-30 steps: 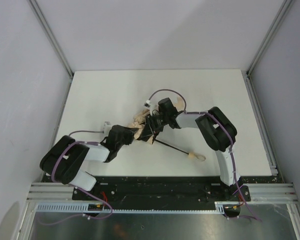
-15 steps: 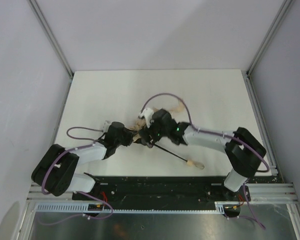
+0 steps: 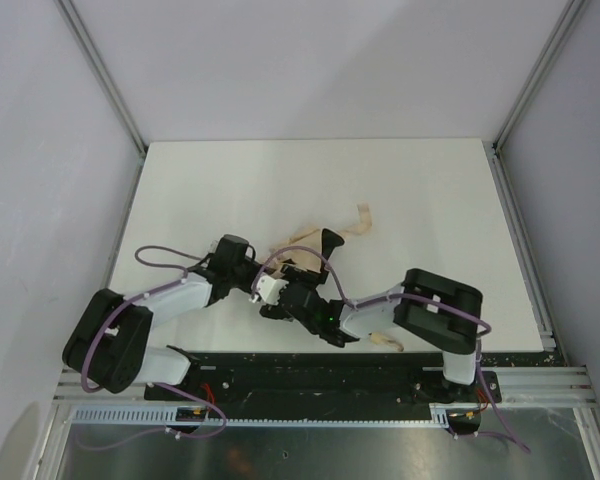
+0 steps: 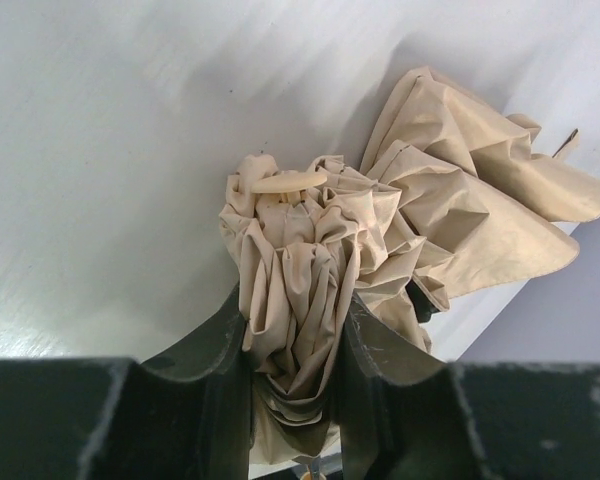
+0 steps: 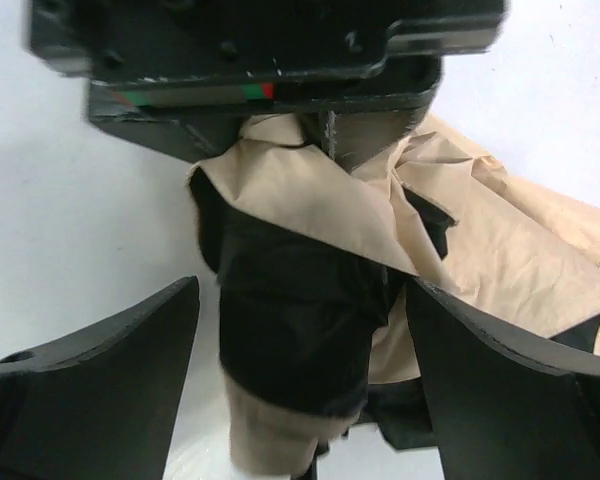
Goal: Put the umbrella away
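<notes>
clamps the umbrella (image 4: 310, 250) by its bunched beige canopy in the left gripper (image 4: 295, 315) at centre-left of the top view, now brings the spread-apart right gripper (image 5: 300, 340) back around it at lower centre, seemingly shortening it for stowing.

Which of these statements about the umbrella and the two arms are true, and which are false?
1. The left jaws are shut on the bunched fabric of the umbrella. True.
2. The right jaws are clamped on the handle. False: they stand open, one on either side of the fabric.
3. The canopy is spread fully open. False: it is crumpled together.
4. The table under the umbrella is white. True.
</notes>
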Motion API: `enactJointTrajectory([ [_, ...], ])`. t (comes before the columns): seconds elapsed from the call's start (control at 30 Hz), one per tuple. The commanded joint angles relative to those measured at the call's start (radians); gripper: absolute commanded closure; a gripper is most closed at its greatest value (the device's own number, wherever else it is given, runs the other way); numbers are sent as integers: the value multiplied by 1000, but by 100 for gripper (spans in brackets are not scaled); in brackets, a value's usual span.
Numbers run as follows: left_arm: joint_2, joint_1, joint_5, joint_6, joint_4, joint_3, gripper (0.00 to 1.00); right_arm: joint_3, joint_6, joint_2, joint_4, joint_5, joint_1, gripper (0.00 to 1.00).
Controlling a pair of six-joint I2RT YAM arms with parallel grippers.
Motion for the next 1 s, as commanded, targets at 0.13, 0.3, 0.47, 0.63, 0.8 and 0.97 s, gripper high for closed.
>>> enactJointTrajectory([
  [0.13, -30, 2, 27, 42, -217, 7, 100, 85, -22, 144, 119, 88, -70, 32],
  [0.3, -50, 2, 23, 49, -224, 22, 100, 87, 78, 169, 1, 29, -96, 71],
  [0.47, -75, 2, 9, 38, -224, 31, 100, 56, 192, 153, -82, -99, -125, 98],
  [0.63, -118, 5, -50, 58, -221, 49, 81, 46, 260, 149, -121, -301, -191, 100],
  [0.8, -200, 31, -94, 150, -214, 99, 40, 45, 301, 134, -157, -525, -275, 100],
  [0.97, -349, 83, -100, 240, -212, 118, 13, 45, 342, 130, -173, -656, -340, 100],
])
